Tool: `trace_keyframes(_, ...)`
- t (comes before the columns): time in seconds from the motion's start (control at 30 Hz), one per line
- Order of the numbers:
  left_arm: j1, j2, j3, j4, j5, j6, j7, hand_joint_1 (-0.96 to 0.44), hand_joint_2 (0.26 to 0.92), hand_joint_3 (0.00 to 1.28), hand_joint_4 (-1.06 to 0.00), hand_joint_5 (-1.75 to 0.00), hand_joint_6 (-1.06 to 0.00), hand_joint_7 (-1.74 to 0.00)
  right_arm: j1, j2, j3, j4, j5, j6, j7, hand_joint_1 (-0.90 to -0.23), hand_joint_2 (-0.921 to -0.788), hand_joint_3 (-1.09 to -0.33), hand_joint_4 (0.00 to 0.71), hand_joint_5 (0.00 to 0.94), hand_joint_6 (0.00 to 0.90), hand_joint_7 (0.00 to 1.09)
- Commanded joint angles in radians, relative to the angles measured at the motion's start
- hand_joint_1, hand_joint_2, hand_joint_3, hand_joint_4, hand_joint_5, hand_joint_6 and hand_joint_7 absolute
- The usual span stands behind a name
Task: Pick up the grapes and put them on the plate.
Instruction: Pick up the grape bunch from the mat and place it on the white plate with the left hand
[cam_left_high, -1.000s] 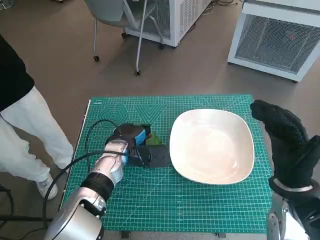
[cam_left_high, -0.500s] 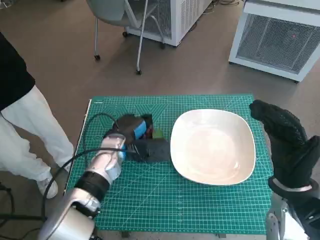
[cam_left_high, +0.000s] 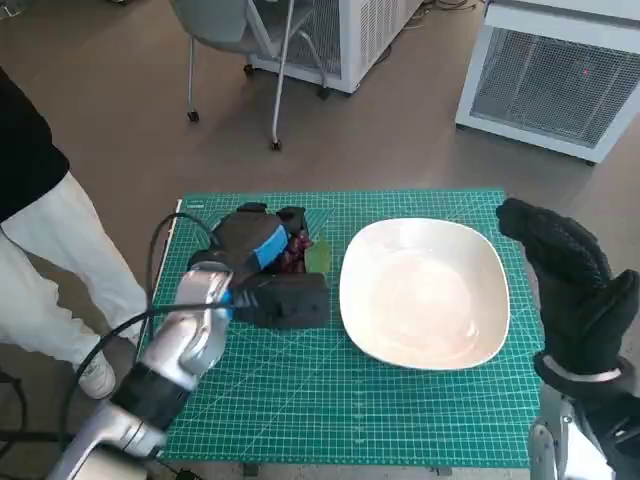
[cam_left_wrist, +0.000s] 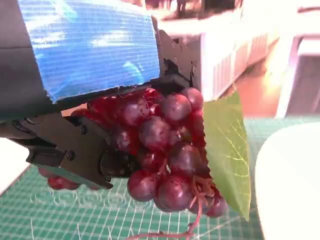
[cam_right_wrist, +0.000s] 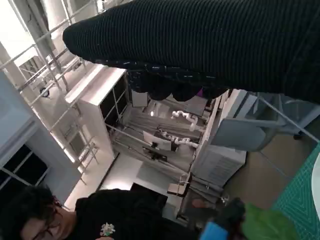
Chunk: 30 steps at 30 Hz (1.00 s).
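1. One hand is doing all the work: the blue-taped black left hand (cam_left_high: 262, 262) is gripping the bunch of dark red grapes with a green leaf (cam_left_wrist: 167, 150), fingers (cam_left_wrist: 75, 150) wrapped around it, above the green grid-marked surface (cam_left_high: 330, 400).
2. The wide white plate (cam_left_high: 425, 290) is lying just beside the bunch, toward the robot's right, so I'm guessing a short sideways carry is all that's needed.
3. The black-gloved right hand (cam_left_high: 565, 290) is hanging past the plate's far side, fingers apart and holding nothing.

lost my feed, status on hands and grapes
Left hand grips grapes, lifted off mat. Right hand idle beside plate. Plate bare, nothing between.
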Motion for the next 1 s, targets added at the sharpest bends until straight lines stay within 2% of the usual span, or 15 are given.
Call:
trace_keyframes(0.03,0.051,0.039,0.05,-0.138,0.016,-0.008,0.005,0.0,0.912,0.16,-0.55,-1.36,-0.59,-1.16,0.001,0.007,0.002,0.02,-0.002,0.002,-0.002,-0.511,-0.921,-0.662,0.365,0.006,-0.001,0.68)
trace_keyframes(0.1,0.062,0.044,0.06,-0.171,0.023,-0.009,0.007,0.0,0.916,0.21,-0.49,-1.39,-0.51,-1.28,0.0,0.007,0.001,0.022,-0.001,0.002,-0.002,-0.511,-0.921,-0.662,0.365,0.006,-0.001,0.68)
trace_keyframes(0.13,0.067,0.045,0.064,-0.186,0.027,-0.008,0.007,0.04,0.897,0.28,-0.47,-1.43,-0.47,-1.25,-0.001,0.007,0.001,0.023,-0.001,0.002,-0.002,-0.511,-0.921,-0.662,0.365,0.006,-0.001,0.68)
trace_keyframes(0.17,0.071,0.045,0.068,-0.201,0.031,-0.006,0.007,0.08,0.865,0.36,-0.45,-1.47,-0.46,-1.17,-0.001,0.007,0.0,0.024,-0.001,0.002,-0.002,-0.511,-0.921,-0.662,0.365,0.006,-0.001,0.68)
trace_keyframes(0.2,0.074,0.045,0.072,-0.216,0.035,-0.005,0.005,0.15,0.817,0.46,-0.44,-1.51,-0.47,-1.02,-0.002,0.007,0.0,0.024,-0.001,0.002,-0.002,-0.511,-0.921,-0.662,0.365,0.006,-0.001,0.68)
trace_keyframes(0.23,0.077,0.045,0.075,-0.229,0.04,-0.004,0.003,0.22,0.76,0.58,-0.44,-1.56,-0.49,-0.82,-0.003,0.007,-0.001,0.025,-0.001,0.002,-0.003,-0.511,-0.921,-0.662,0.366,0.006,-0.001,0.68)
trace_keyframes(0.3,0.081,0.042,0.081,-0.247,0.048,-0.002,-0.002,0.31,0.684,0.73,-0.44,-1.61,-0.56,-0.55,-0.004,0.007,-0.001,0.026,-0.001,0.002,-0.003,-0.511,-0.921,-0.662,0.366,0.006,-0.001,0.68)
trace_keyframes(0.33,0.082,0.041,0.083,-0.254,0.052,0.0,-0.006,0.3,0.679,0.73,-0.45,-1.6,-0.57,-0.57,-0.004,0.007,-0.001,0.026,-0.001,0.001,-0.004,-0.511,-0.921,-0.662,0.366,0.006,-0.001,0.68)
trace_keyframes(0.4,0.082,0.036,0.084,-0.269,0.059,0.006,-0.017,0.22,0.71,0.63,-0.49,-1.52,-0.58,-0.77,-0.004,0.008,-0.001,0.027,-0.003,0.0,-0.005,-0.511,-0.921,-0.662,0.366,0.006,-0.001,0.68)
trace_keyframes(0.43,0.082,0.034,0.084,-0.276,0.064,0.011,-0.023,0.15,0.745,0.53,-0.52,-1.46,-0.58,-0.91,-0.004,0.009,-0.001,0.026,-0.004,0.0,-0.006,-0.511,-0.921,-0.662,0.366,0.006,-0.001,0.68)
trace_keyframes(0.47,0.081,0.031,0.083,-0.283,0.067,0.015,-0.028,0.11,0.772,0.44,-0.56,-1.41,-0.6,-0.96,-0.004,0.01,-0.001,0.026,-0.004,-0.001,-0.006,-0.511,-0.921,-0.662,0.366,0.006,-0.001,0.68)
trace_keyframes(0.53,0.081,0.023,0.081,-0.291,0.073,0.02,-0.035,0.05,0.832,0.27,-0.63,-1.34,-0.64,-0.98,-0.004,0.01,-0.001,0.025,-0.005,-0.001,-0.007,-0.511,-0.921,-0.662,0.366,0.006,-0.001,0.68)
trace_keyframes(0.63,0.078,0.009,0.076,-0.294,0.079,0.023,-0.042,0.02,0.884,0.13,-0.71,-1.26,-0.66,-1.0,-0.004,0.01,-0.001,0.024,-0.006,-0.001,-0.009,-0.511,-0.921,-0.662,0.367,0.006,-0.001,0.68)
trace_keyframes(0.8,0.053,-0.036,0.059,-0.255,0.076,0.016,-0.044,0.0,0.907,0.05,-0.75,-1.2,-0.67,-1.01,-0.002,0.007,-0.004,0.022,-0.005,-0.002,-0.009,-0.513,-0.921,-0.661,0.367,0.006,-0.001,0.68)
trace_keyframes(1.0,0.009,-0.106,0.028,-0.196,0.074,0.003,-0.044,0.0,0.917,0.05,-0.74,-1.25,-0.67,-0.98,-0.002,0.001,-0.01,0.02,-0.001,0.002,-0.008,-0.514,-0.921,-0.66,0.367,0.006,-0.001,0.68)
